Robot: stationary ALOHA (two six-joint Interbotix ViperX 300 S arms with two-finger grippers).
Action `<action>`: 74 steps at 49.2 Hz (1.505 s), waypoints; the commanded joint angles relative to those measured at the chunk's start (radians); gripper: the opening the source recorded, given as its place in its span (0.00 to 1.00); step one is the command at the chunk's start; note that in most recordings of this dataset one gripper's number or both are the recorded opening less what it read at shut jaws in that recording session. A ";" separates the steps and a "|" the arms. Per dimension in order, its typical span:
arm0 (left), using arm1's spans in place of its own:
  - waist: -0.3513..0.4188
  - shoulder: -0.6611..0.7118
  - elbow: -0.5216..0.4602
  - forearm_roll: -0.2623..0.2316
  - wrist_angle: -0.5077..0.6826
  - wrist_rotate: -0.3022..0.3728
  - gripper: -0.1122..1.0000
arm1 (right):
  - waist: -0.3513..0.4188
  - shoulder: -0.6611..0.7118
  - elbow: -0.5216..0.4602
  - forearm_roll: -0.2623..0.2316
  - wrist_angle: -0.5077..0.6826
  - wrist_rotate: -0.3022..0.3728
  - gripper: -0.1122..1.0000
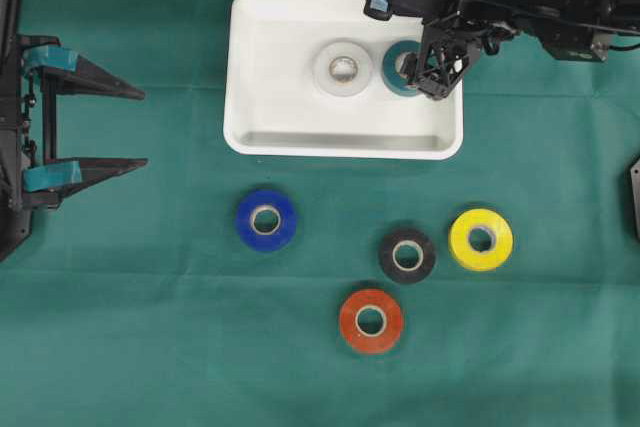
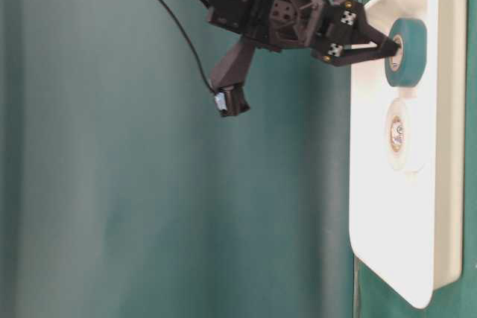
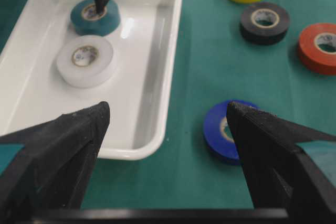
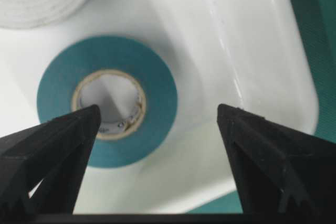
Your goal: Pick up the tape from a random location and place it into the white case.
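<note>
The white case (image 1: 270, 67) holds a teal tape (image 1: 398, 79) and a white tape (image 1: 343, 85), both lying flat. My right gripper (image 1: 426, 75) hangs open just over the teal tape (image 4: 152, 82). One finger is at the edge of its hole and the other is outside the ring, and nothing is gripped (image 4: 157, 113). The table-level view shows the fingertips (image 2: 389, 47) at the teal tape (image 2: 411, 57). My left gripper (image 1: 144, 128) stands open and empty at the left edge, far from the case.
On the green cloth in front of the case lie a blue tape (image 1: 248, 219), a black tape (image 1: 407, 237), a yellow tape (image 1: 481, 217) and a red tape (image 1: 371, 341). In the left wrist view the blue tape (image 3: 215, 129) lies beside the case's corner (image 3: 157, 145).
</note>
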 commanded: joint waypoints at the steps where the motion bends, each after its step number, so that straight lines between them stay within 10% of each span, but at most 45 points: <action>1: 0.003 0.003 -0.011 0.000 -0.006 -0.003 0.98 | 0.002 -0.067 -0.034 -0.003 0.035 0.002 0.90; 57: 0.003 0.003 -0.011 0.000 -0.006 -0.003 0.98 | 0.037 -0.388 -0.132 -0.018 0.268 0.000 0.89; 74: 0.003 0.003 -0.011 0.000 -0.006 -0.003 0.98 | 0.195 -0.377 -0.132 -0.018 0.218 0.041 0.89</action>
